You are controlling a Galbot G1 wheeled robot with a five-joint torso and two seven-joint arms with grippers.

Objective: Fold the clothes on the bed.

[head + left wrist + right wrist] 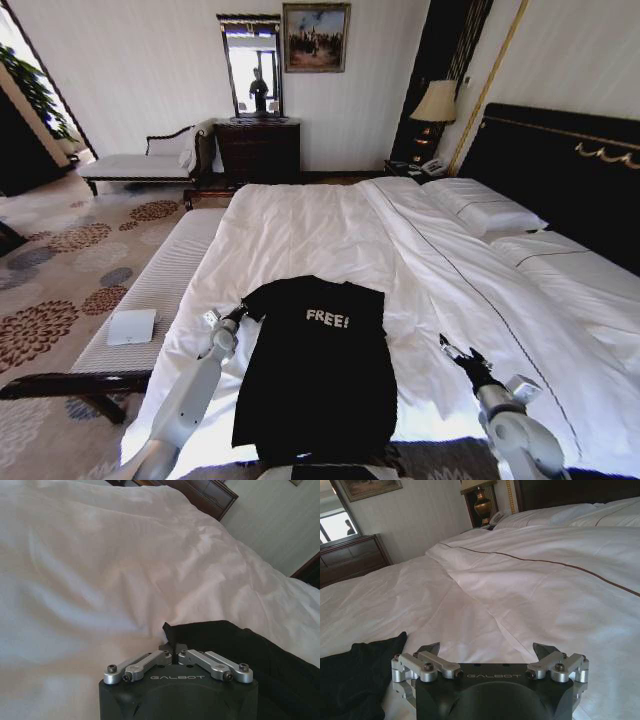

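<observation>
1. The black short-sleeved soft-fabric T-shirt [315, 370] with white "FREE!" lettering lies flat on the large double bed [330, 235], which has a white duvet and a tall black headboard. The shirt sits near the bed's foot end, its collar end pointing toward the far side of the bed and its hem toward the robot.
2. The left claw [237, 312] sits at the shirt's left sleeve. In the left wrist view its fingers [172, 655] are pressed together, pinching the edge of the black sleeve [235, 645], with a small peak of fabric rising just past the fingertips.
3. The right claw [450, 348] is over the bare white duvet, well apart from the shirt's right edge. In the right wrist view its fingers [431, 649] are spread wide and hold nothing; the black fabric [360, 675] lies off to one side of it.
4. The duvet around the shirt is lightly creased, and a thin brown seam line runs across the white bedding [545, 562].
5. Two white pillows [490, 212] rest against the headboard.
6. A white-cushioned dark-framed bench [150, 290] stands along the bed's left side, and a small white folded cloth [132, 326] lies on its cushion.
</observation>
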